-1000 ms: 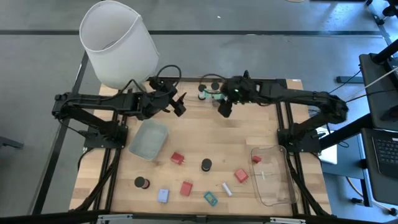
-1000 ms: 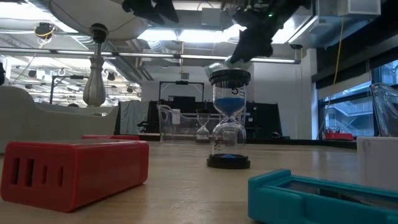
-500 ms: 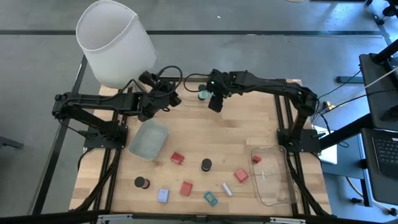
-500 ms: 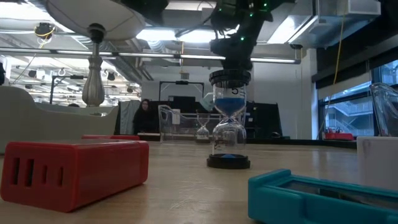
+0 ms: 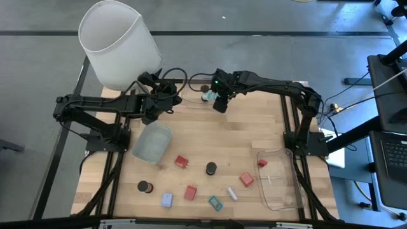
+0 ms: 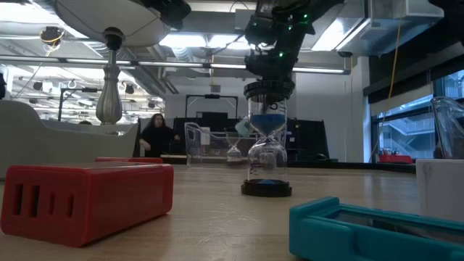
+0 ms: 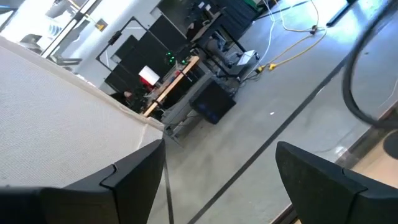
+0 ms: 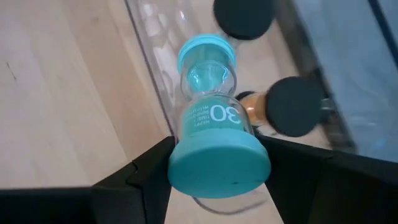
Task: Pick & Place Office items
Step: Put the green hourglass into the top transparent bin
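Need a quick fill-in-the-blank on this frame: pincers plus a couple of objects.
1. The right pincer grips a ___ sand timer marked 30.
2. The left pincer holds nothing and its fingers stand ___.
3. In the low view, the blue-sand timer stands ___, not tipped over.
4. In the high view, the white lamp shade is next to the ___ arm.

Missing words: teal; open; upright; left
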Motion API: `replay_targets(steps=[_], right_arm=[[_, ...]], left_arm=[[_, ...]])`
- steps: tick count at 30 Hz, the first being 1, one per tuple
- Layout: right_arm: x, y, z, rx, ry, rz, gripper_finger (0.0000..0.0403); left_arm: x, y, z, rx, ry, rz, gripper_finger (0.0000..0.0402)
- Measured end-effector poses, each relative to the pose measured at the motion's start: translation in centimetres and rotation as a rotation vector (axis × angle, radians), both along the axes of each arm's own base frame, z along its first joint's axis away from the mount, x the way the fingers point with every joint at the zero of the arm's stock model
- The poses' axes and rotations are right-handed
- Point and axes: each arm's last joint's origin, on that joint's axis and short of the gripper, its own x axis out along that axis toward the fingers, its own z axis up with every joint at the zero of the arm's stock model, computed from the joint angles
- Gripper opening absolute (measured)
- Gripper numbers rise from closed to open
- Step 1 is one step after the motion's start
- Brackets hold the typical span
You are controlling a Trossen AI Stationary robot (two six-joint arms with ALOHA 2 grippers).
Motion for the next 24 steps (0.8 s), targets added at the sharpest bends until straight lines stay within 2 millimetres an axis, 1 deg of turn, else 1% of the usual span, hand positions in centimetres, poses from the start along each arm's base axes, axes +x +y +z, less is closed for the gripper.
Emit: replay_targets(steps=[5, 8, 15, 24], right_arm=[[0.7, -0.5, -1.7, 0.011, 0.026, 0.000, 0.0208], [0.9, -1.0, -2.2, 0.009, 0.024, 0.006, 0.0208], [0.4, -2.5, -2.2, 0.006, 0.014, -0.037, 0.0208], [0.5, -2.8, -2.1, 0.005, -0.011, -0.052, 0.0208]], left_arm=[[0.0, 0.0, 0.0, 0.002, 0.014, -0.001, 0.0303], [0.0, 0.0, 0.0, 0.003, 0.021, -0.002, 0.0303], [0.0, 0.0, 0.0, 0.004, 0.022, -0.002, 0.0303], [-0.1, 1.0, 0.0, -0.007, 0.006, 0.025, 0.0303]])
